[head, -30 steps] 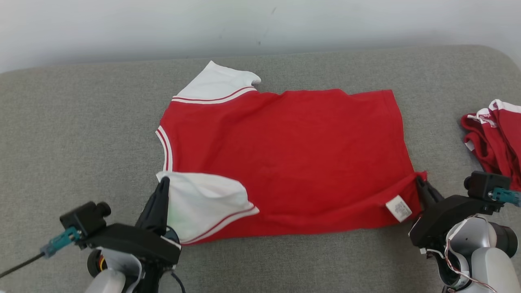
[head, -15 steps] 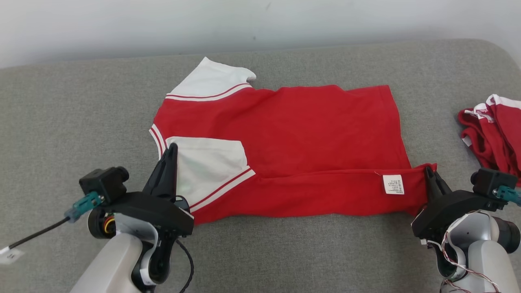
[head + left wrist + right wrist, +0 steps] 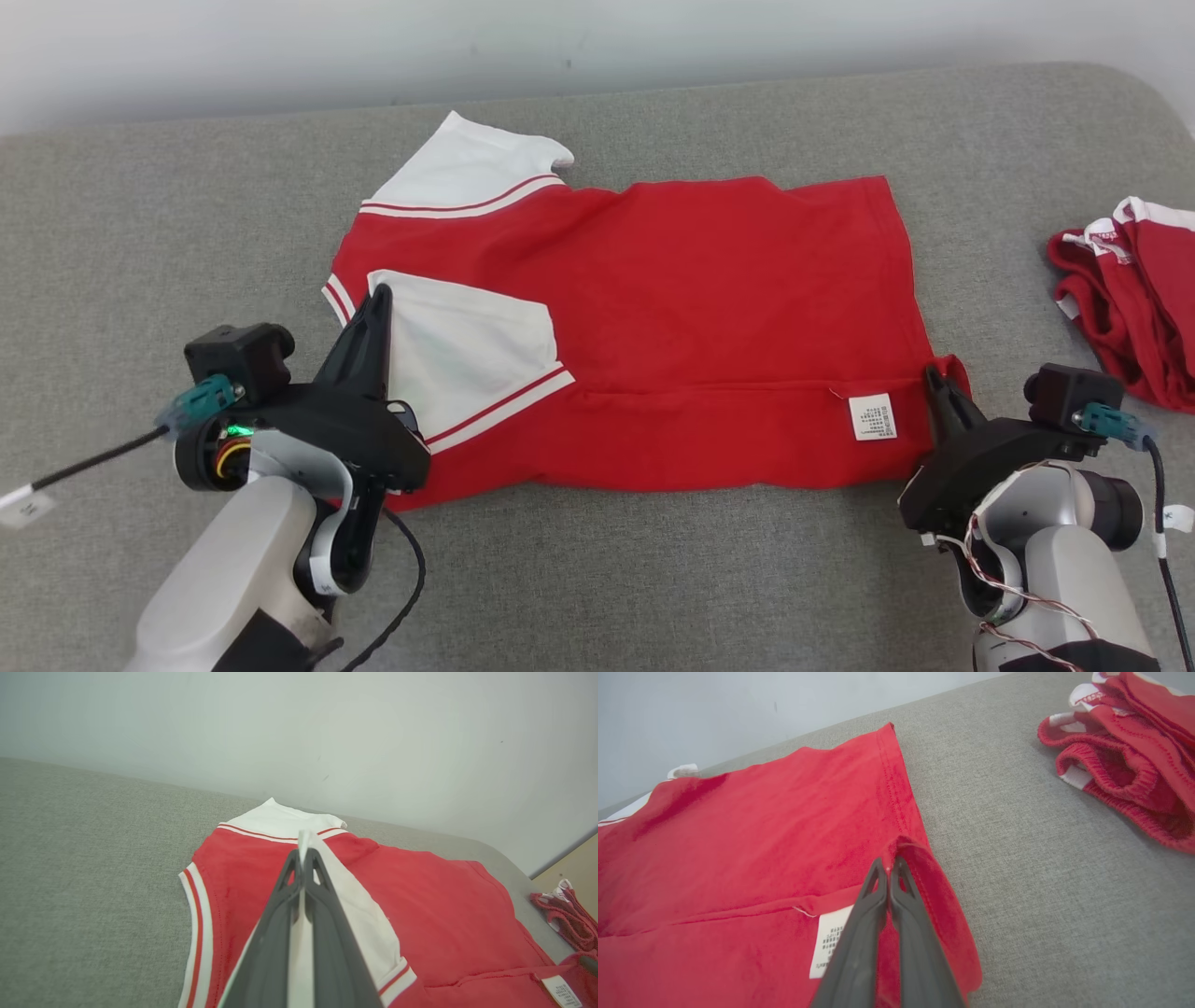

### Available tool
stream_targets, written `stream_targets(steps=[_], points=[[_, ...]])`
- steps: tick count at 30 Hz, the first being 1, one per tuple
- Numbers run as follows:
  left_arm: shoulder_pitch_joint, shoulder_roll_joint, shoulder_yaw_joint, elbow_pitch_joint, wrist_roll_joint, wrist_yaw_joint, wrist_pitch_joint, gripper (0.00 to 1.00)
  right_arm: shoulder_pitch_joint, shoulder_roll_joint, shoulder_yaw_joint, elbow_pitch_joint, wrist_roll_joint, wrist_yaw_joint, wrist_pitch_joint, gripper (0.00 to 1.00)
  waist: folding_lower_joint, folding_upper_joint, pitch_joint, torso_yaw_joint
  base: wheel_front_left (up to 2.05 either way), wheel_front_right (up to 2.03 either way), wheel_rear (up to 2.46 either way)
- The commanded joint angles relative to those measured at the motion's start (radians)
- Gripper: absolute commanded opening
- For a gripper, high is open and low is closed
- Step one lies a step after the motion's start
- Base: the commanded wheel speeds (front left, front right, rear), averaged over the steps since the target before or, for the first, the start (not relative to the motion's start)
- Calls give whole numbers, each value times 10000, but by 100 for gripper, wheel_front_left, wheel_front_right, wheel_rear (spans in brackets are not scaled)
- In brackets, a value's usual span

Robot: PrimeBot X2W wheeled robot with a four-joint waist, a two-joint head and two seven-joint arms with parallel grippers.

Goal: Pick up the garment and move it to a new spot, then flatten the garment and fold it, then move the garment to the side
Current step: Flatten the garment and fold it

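Observation:
The garment [image 3: 672, 308] is a red T-shirt with white sleeves, spread on the grey cushion, its near long edge folded over onto the body. My left gripper [image 3: 378, 297] is shut on the near white sleeve [image 3: 467, 345], which is held turned over above the red chest; in the left wrist view the white cloth [image 3: 301, 933] runs between the closed fingers. My right gripper [image 3: 934, 377] is shut on the folded hem corner [image 3: 924, 877] at the shirt's right end, beside the white care label [image 3: 872, 416].
A heap of red and white clothes [image 3: 1134, 299] lies at the right edge of the cushion, close to my right arm. The grey cushion [image 3: 140, 233] stretches bare to the left and along the front. A pale wall [image 3: 597, 37] rises behind.
My left gripper has carried the near white sleeve away from me, folding it further over the body. The white sleeve's end is still held up off the chest. The head camera has tilted a little.

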Motion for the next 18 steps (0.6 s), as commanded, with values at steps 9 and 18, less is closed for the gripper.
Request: stream_targets(steps=[9,18], points=[[-799,296,-623,1288,1054,397,74,100,-418,-2,138,506,-384,-23,-328,100,-1,-1,-165,-26,0,0,0],[207,722,-950,1344,1484,1313,235,100,278,-122,-407,-319,-888,-23,622,100,-1,-1,-799,52,0,0,0]])
